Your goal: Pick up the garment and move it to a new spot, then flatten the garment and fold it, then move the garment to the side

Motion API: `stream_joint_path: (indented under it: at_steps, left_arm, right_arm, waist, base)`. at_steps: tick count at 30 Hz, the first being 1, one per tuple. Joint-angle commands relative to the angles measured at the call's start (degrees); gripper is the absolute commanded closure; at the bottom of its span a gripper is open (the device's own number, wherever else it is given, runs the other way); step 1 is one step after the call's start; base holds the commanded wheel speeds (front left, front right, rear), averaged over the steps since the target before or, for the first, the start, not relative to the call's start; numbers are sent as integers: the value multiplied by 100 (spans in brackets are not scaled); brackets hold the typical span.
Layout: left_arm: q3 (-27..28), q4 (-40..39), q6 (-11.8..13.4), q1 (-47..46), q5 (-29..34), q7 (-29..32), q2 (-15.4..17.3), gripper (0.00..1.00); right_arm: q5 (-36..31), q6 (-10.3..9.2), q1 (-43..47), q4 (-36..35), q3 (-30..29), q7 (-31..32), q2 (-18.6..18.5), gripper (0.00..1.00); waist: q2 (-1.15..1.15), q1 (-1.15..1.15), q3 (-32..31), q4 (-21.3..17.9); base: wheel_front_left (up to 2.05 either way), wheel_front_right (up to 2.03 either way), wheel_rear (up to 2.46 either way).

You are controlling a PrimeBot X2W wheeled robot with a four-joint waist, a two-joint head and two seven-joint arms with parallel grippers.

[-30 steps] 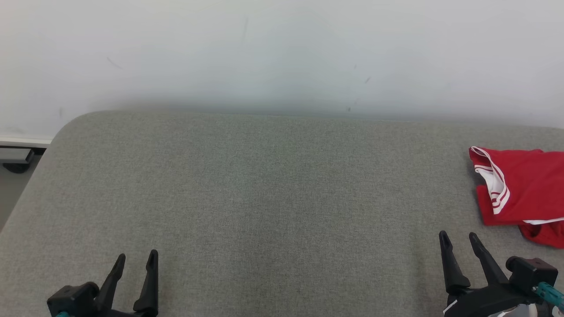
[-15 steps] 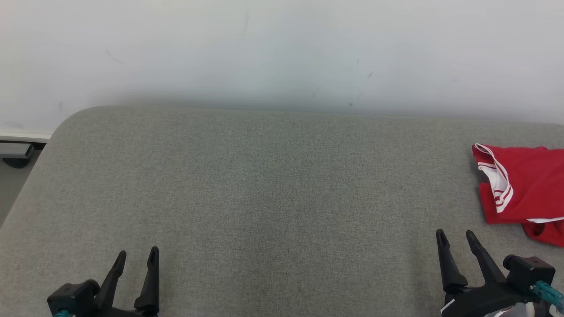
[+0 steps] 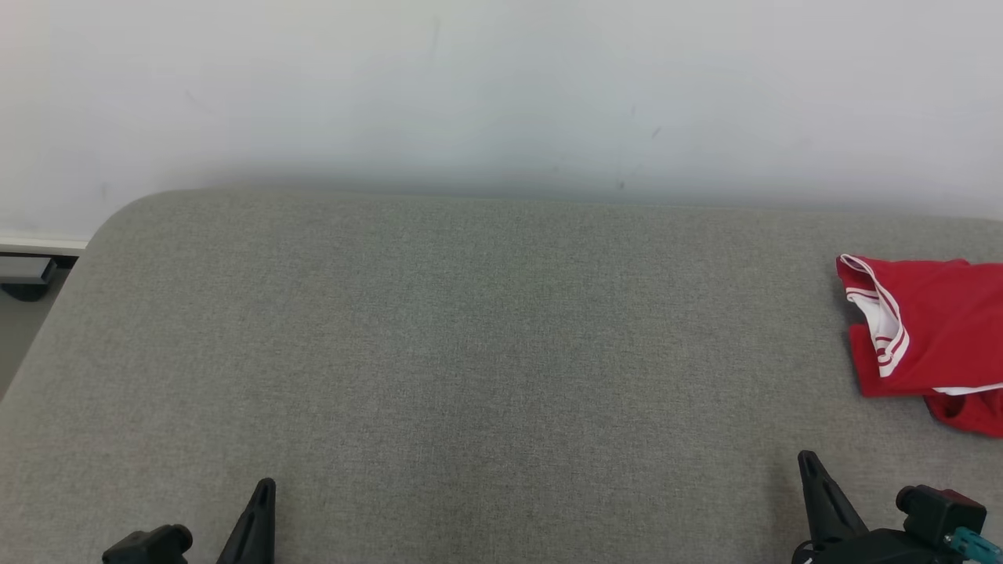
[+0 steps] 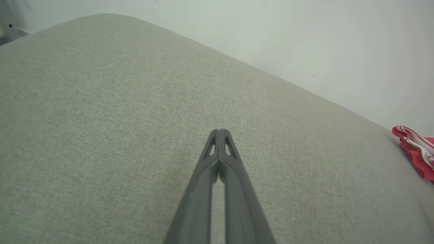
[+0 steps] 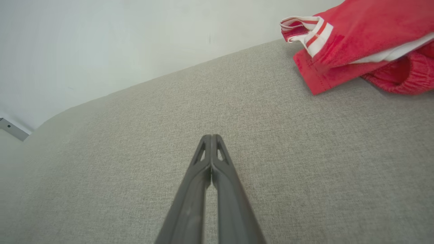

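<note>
Head view shows the red garment (image 3: 948,329) at right, both jaws pinched together, empty.

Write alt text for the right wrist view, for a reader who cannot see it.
The right tool, dark, shut and holding nothing, points across a grey padded surface. A crumpled red garment with white stripes lies on that surface at the upper right, apart from the tool, and a white wall stands behind.
</note>
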Motion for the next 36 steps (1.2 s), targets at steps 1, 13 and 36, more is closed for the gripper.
stream_joint_path:
  at_steps: [1,13,36]
  left_arm:
    - [90,-53,-45,-119,-199,32,16,100]
    - [321,85,-249,-308,-1145,194,-159,100]
    - [703,243,-571,-557,-2633,458,-439,100]
  right_arm:
    - [228,-1,-118,-110,-56,40,-35,100]
    - [1319,-2,-176,-205,-214,294,-47,100]
    - [3039,-4,-281,-352,-480,718,-67,100]
  waist:
    - [0,0,-7,-6]
    - [0,0,-24,-52]
    - [0,0,-56,-145]
  base:
    - [0,0,0]
    - [0,0,0]
    - [0,0,0]
